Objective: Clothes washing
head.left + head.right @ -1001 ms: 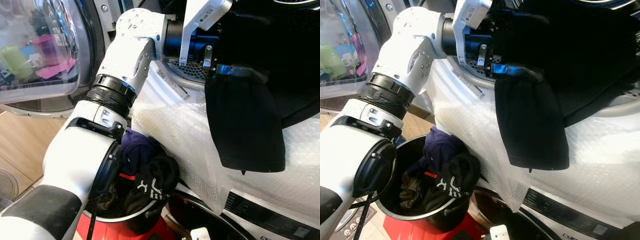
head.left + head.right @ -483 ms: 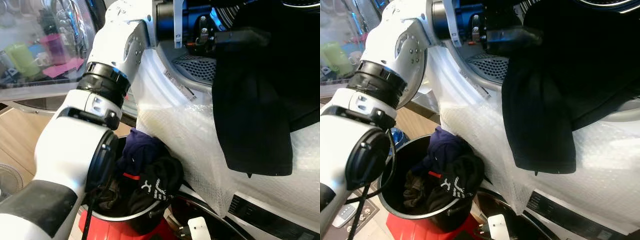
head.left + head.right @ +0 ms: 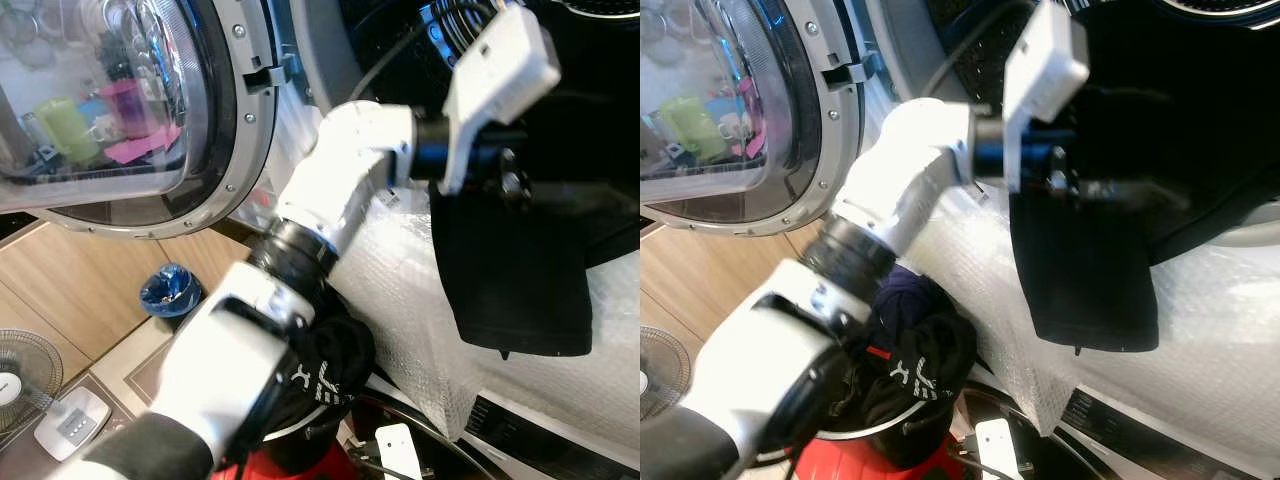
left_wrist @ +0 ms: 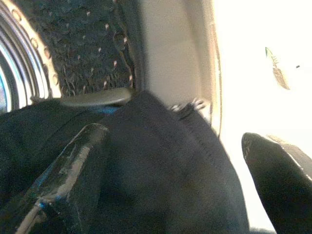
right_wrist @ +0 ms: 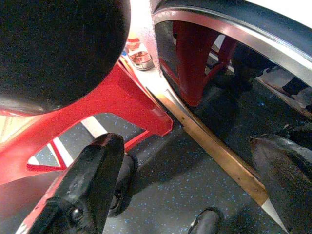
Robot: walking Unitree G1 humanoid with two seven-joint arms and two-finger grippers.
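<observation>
Left eye view is dominated by the washing machine [image 3: 620, 370], its white front wrapped in bubble wrap [image 3: 400, 290] and its round glass door [image 3: 120, 100] swung open to the robot's left. Across that view the left arm [image 3: 330, 200] now reaches up to the drum opening, and the whole picture has shifted compared with half a second earlier, so the head camera has moved and more of the door and wooden cabinet front shows. The black garment [image 3: 515, 270] hangs over the drum's lower rim and down the bubble-wrapped front much as it did before, so loading looks unfinished: part of the cloth lies inside, the rest dangles outside. Below it stands the laundry basket [image 3: 890, 435], holding a dark blue piece [image 3: 902, 300] and a black piece with white lettering [image 3: 908, 375] that is too folded to read. At the opening, the left gripper [image 4: 165, 170] has its fingers spread wide over the garment's hem, not closed on it. Beside a red stool [image 5: 97, 105] near the floor, the idle right gripper [image 5: 185, 195] also hangs with fingers wide apart. No brand name is legible on the machine.
</observation>
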